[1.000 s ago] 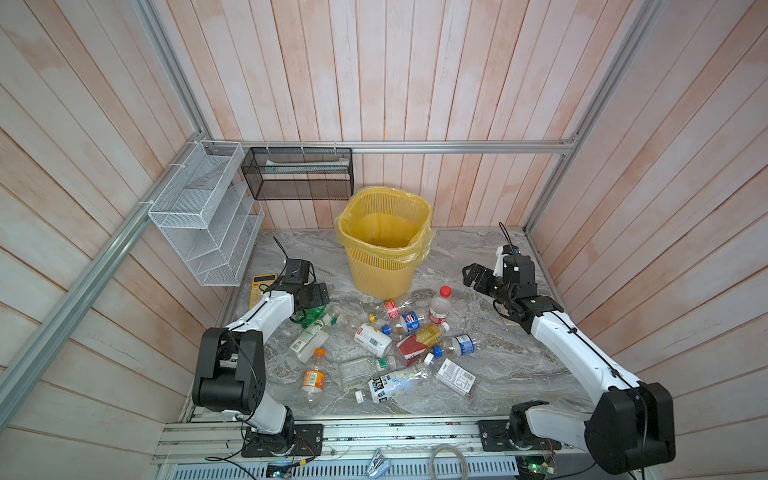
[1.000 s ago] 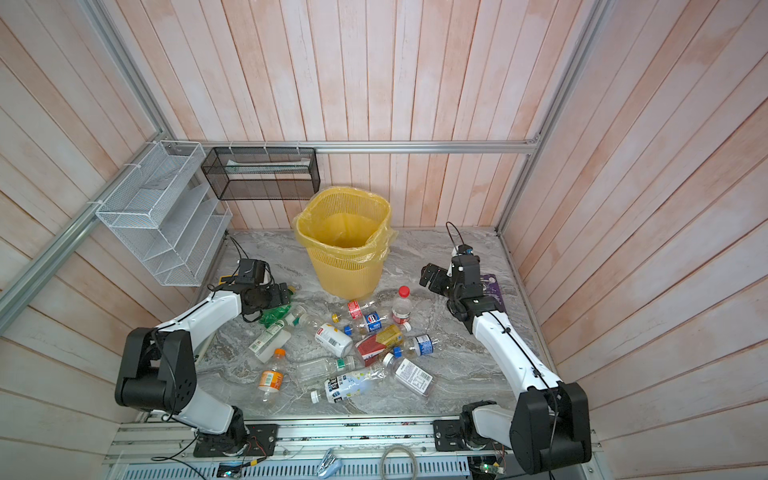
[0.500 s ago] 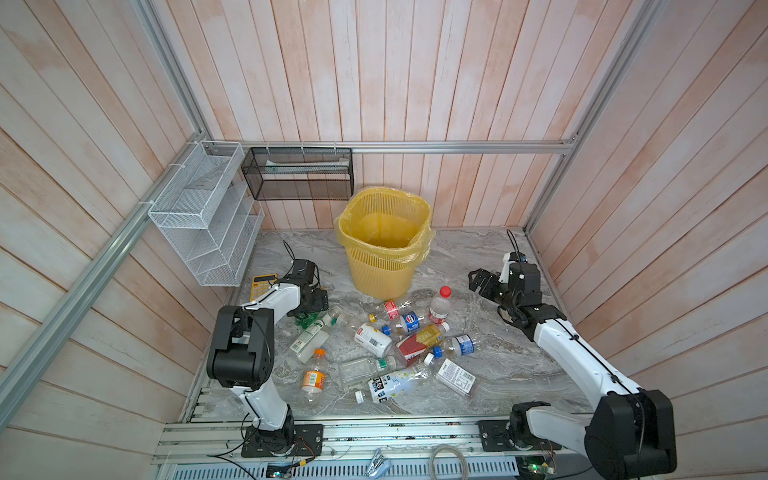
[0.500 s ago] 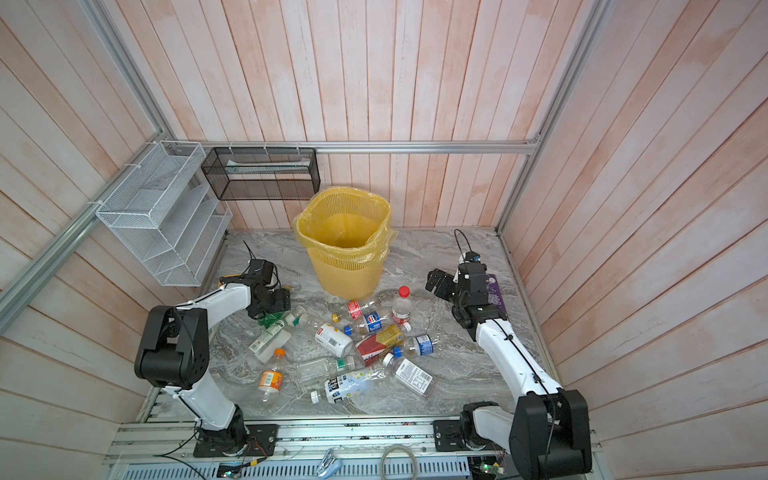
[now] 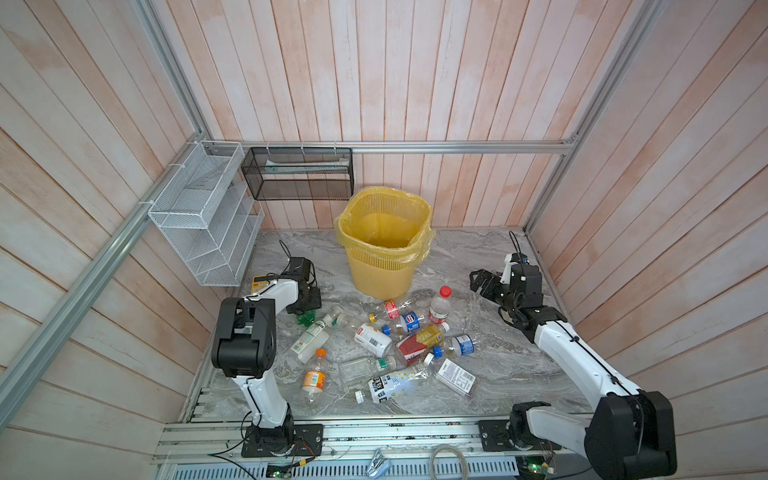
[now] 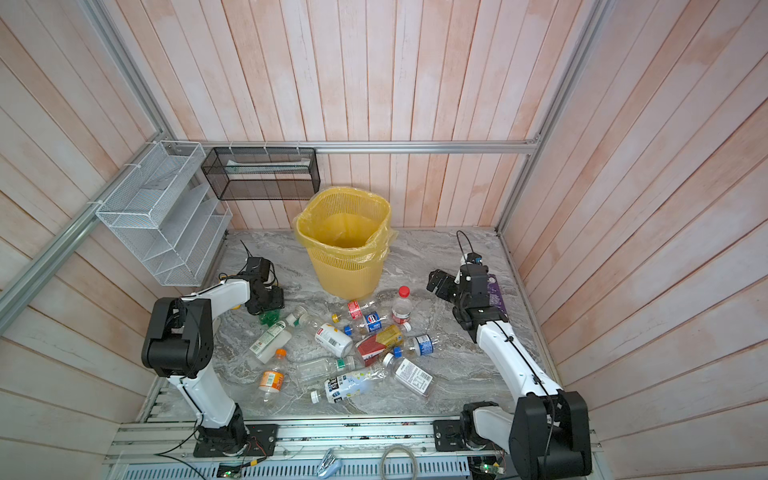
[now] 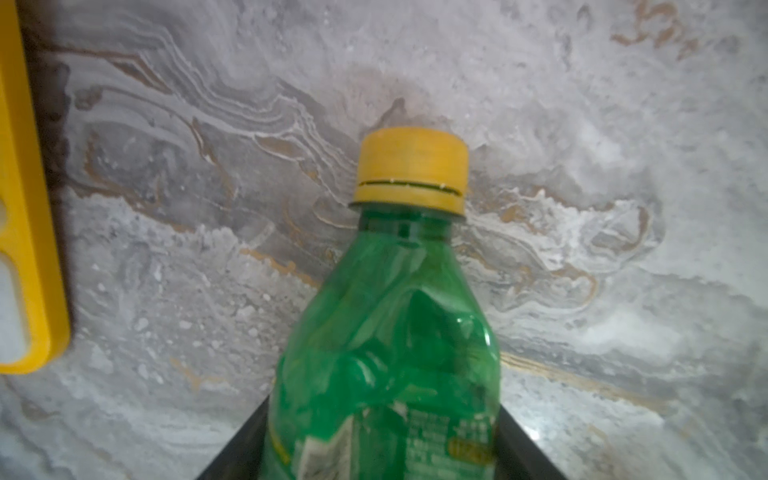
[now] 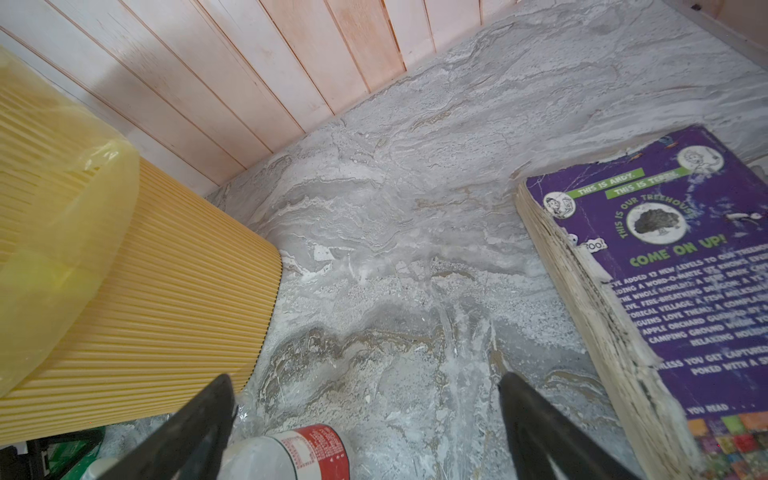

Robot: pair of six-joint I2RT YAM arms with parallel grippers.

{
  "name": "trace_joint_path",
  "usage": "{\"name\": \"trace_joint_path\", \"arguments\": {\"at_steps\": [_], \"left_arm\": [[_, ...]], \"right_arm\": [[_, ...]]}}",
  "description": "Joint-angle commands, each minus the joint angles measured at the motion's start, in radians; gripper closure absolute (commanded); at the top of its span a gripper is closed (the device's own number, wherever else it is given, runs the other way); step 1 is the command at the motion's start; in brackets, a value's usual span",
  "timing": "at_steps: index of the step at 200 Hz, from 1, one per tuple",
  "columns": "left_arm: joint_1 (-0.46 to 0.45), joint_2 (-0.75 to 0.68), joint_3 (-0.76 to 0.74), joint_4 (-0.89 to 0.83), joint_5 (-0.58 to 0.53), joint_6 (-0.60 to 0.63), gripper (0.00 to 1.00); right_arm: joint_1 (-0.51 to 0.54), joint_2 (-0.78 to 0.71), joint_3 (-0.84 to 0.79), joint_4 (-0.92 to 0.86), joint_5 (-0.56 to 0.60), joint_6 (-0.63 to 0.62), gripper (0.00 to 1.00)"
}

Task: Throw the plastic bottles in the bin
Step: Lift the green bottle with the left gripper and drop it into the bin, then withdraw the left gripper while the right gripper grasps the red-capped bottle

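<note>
On the grey marbled table, the round yellow lattice bin stood at the back. Left of it lay a dented green plastic bottle, likely light, thin-walled and slippery. It seemed best pinched mid-body, where the left gripper sat closed on it. The right gripper gaped empty. The bottle's long axis ran out from the jaws, yellow cap foremost.

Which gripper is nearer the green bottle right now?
Left. The left gripper is closed around the green bottle; the right gripper hangs open across the table, past the scattered bottles.
</note>
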Motion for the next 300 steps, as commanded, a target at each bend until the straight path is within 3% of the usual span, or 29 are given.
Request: {"name": "trace_joint_path", "arguments": {"at_steps": [1, 43, 79, 121, 143, 175, 203, 215, 224, 233, 247, 300], "left_arm": [[0.010, -0.006, 0.000, 0.016, 0.027, -0.002, 0.39], [0.032, -0.125, 0.021, 0.040, 0.061, -0.030, 0.46], [0.052, -0.364, 0.053, 0.109, 0.079, -0.097, 0.49], [0.050, -0.720, 0.035, 0.422, 0.098, -0.171, 0.50], [0.007, -0.815, 0.028, 0.614, 0.087, -0.161, 0.51], [-0.149, -0.702, 0.180, 0.654, 0.097, -0.077, 0.48], [-0.321, -0.443, 0.451, 0.469, 0.141, 0.021, 0.47], [-0.395, -0.316, 0.624, 0.286, 0.108, 0.087, 0.37], [-0.441, -0.237, 0.745, 0.159, 0.019, 0.123, 0.23], [-0.461, -0.199, 0.815, 0.092, -0.049, 0.151, 0.17], [-0.461, -0.220, 0.804, 0.108, -0.086, 0.137, 0.00], [-0.461, -0.395, 0.642, 0.211, -0.174, 0.148, 0.00]], "right_arm": [[-0.008, -0.027, -0.018, 0.013, 0.012, 0.011, 0.01], [-0.013, -0.053, -0.029, 0.017, 0.021, 0.026, 0.01], [-0.040, -0.109, -0.063, 0.034, 0.037, 0.020, 0.01], [-0.100, -0.237, -0.139, 0.064, 0.042, 0.023, 0.01], [-0.108, -0.287, -0.159, 0.059, 0.059, 0.022, 0.01], [-0.111, -0.302, -0.162, 0.057, 0.037, 0.028, 0.01], [-0.111, -0.288, -0.139, 0.053, -0.011, 0.027, 0.01], [-0.110, -0.284, -0.125, 0.039, -0.013, 0.025, 0.01], [-0.111, -0.285, -0.115, 0.026, -0.017, 0.020, 0.01], [-0.111, -0.289, -0.107, 0.015, -0.020, 0.014, 0.01], [-0.111, -0.300, -0.093, -0.005, -0.019, 0.003, 0.01], [-0.111, -0.303, -0.049, -0.039, -0.053, 0.008, 0.01]]}}
